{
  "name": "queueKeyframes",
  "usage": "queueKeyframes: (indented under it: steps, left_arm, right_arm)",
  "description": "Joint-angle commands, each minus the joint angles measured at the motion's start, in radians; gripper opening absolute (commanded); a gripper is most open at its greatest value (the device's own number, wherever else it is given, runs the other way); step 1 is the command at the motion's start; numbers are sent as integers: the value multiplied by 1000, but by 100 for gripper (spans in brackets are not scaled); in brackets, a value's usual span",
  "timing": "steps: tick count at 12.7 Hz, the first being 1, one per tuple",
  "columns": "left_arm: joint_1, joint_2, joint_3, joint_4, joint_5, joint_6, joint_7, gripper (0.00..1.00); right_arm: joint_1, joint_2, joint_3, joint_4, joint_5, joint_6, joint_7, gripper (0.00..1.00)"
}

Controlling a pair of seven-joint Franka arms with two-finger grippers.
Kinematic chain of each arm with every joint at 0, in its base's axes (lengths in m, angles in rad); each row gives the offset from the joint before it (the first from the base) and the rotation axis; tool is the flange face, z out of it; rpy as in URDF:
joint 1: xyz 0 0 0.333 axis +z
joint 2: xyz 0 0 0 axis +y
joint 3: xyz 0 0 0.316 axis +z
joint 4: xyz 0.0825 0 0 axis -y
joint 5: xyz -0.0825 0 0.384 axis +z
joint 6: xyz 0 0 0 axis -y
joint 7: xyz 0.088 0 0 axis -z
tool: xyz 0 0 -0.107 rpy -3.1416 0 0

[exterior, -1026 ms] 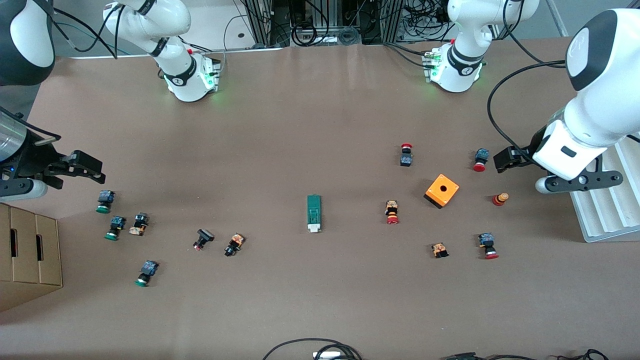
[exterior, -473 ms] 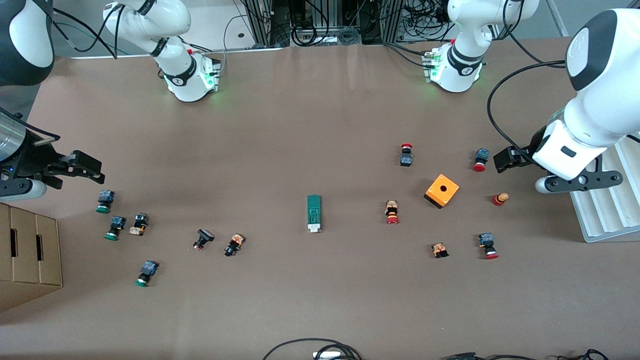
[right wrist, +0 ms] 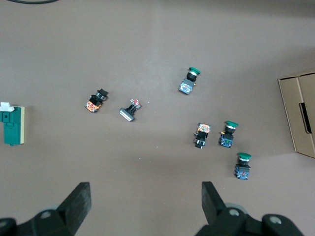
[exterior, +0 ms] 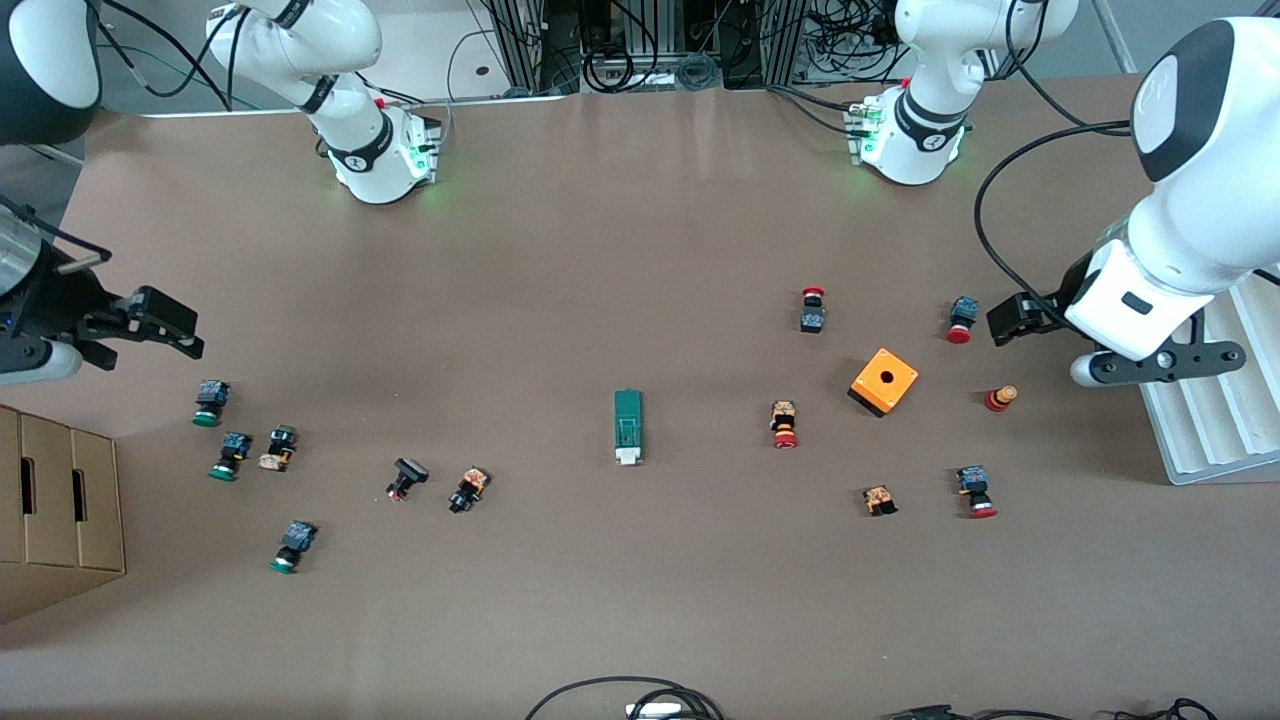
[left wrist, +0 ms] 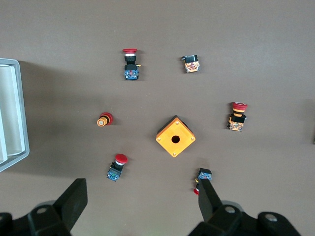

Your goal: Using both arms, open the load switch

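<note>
Load switch (exterior: 627, 427): I see it lying flat mid-surface, untouched, white tab end toward the front camera, well apart from both arms; it also shows at the edge of the right wrist view (right wrist: 12, 126).
Right tool (exterior: 160, 322): fingers spread wide and holding nothing, hanging over the right arm's end of the surface, above the green-capped buttons (exterior: 208, 402).
Left tool (exterior: 1015, 318): fingers wide apart and holding nothing, over the left arm's end, just beside a red-capped button (exterior: 961, 320); in its wrist view the orange box (left wrist: 175, 136) sits well ahead of the finger tips.
Risk – clutter on approach: I judge either arm could sweep buttons along if it travels low toward the middle; a black button pair (exterior: 437, 483) lies between the right tool and the switch, and a red-capped one (exterior: 784, 423) between the left tool and it.
Risk – slipping body: the switch is narrow and unfixed, so a one-sided push on the tab would likely skid or spin it.
Risk – crowding: both tools must meet on one small block – fingers could collide.
Risk – wrong target: the orange box is the more prominent thing under the left tool.
</note>
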Motion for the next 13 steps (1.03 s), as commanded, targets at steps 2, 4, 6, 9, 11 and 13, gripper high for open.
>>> queueKeyframes:
  steps: [2,4,6,9,11,13]
  left_arm:
    - [-3,-8,0,7,-9,-14,2,100]
    - [-3,-10,0,7,-9,-16,2,100]
    - [-3,-10,0,7,-9,-14,2,100]
    - [-3,-10,0,7,-9,-16,2,100]
    - [-1,-8,0,7,-9,-16,2,100]
    - [-1,-8,0,7,-9,-16,2,100]
  right_arm:
    - [2,-14,-2,4,-2,-15,-6,100]
    - [2,-14,-2,4,0,-15,-9,100]
    - [5,-12,0,2,-2,-14,-9,100]
    - [7,11,1,1,-8,-11,-9,100]
    - [7,22,1,-1,-8,-12,-9,100]
    - [7,37,1,-1,0,-7,-7,100]
